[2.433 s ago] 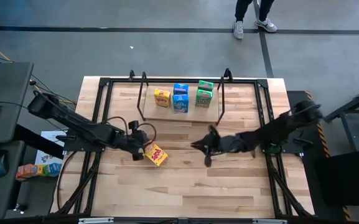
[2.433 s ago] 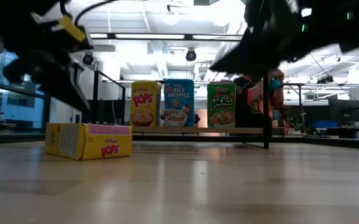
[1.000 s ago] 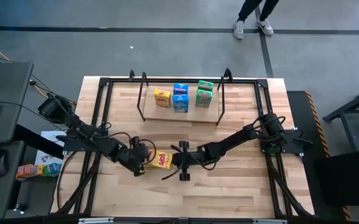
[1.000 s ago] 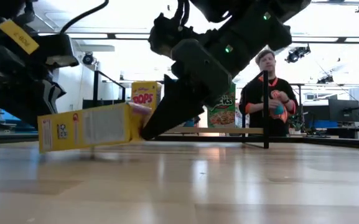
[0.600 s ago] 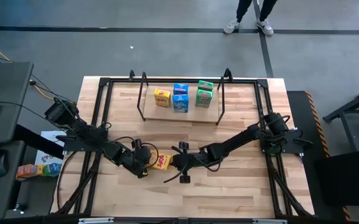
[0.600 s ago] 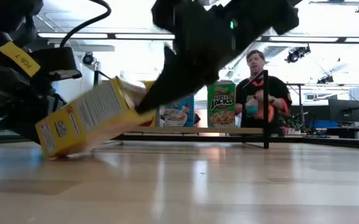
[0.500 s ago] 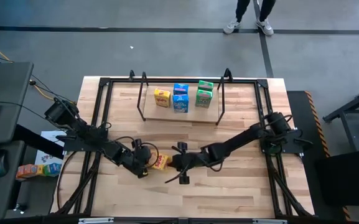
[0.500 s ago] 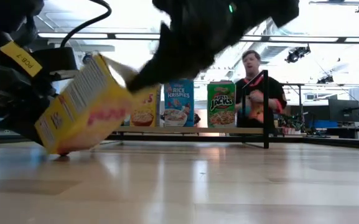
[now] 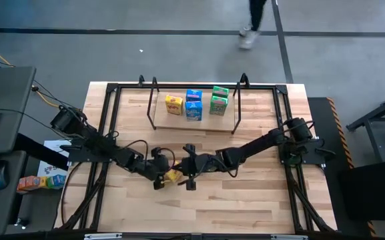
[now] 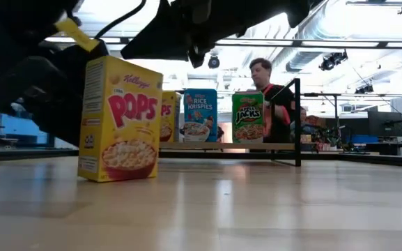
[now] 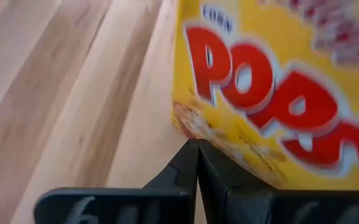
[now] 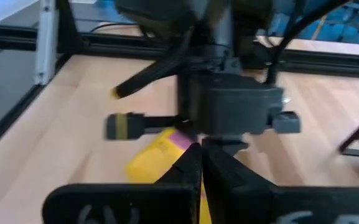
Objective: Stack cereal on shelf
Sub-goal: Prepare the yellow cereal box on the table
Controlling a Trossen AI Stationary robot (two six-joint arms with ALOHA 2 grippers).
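A yellow Pops cereal box (image 10: 120, 118) stands upright on its bottom end on the table (image 9: 245, 200), left of centre (image 9: 173, 176). My left gripper (image 9: 163, 177) is shut at the box's left side, low down (image 11: 198, 144). My right gripper (image 9: 181, 171) is shut and hovers at the box's top, whose pink flap (image 12: 180, 140) shows just before its fingertips (image 12: 201, 148). On the shelf (image 9: 193, 119) at the far middle stand yellow (image 9: 173, 104), blue (image 9: 193, 107) and green (image 9: 219, 102) cereal boxes. My left gripper has its shut fingertips (image 11: 190, 155) against the box's lower edge (image 11: 184, 127), slanting down from the table's left. The box stands upright with its bottom on the table. My right gripper is shut just over the box's top end; whether it touches, I cannot tell.
The shelf's black rod uprights (image 9: 154, 100) rise at its ends, and a black frame (image 9: 112, 90) edges the table. A person (image 10: 270, 104) moves in the room beyond the far edge. Bare wood lies to the near side of the box (image 10: 256, 209).
The yellow box has been tipped from lying on its side to standing upright: its top end swung up with my right gripper while its bottom end stayed on the table by my left gripper. My right gripper rose; my left gripper moved toward the table's right and down.
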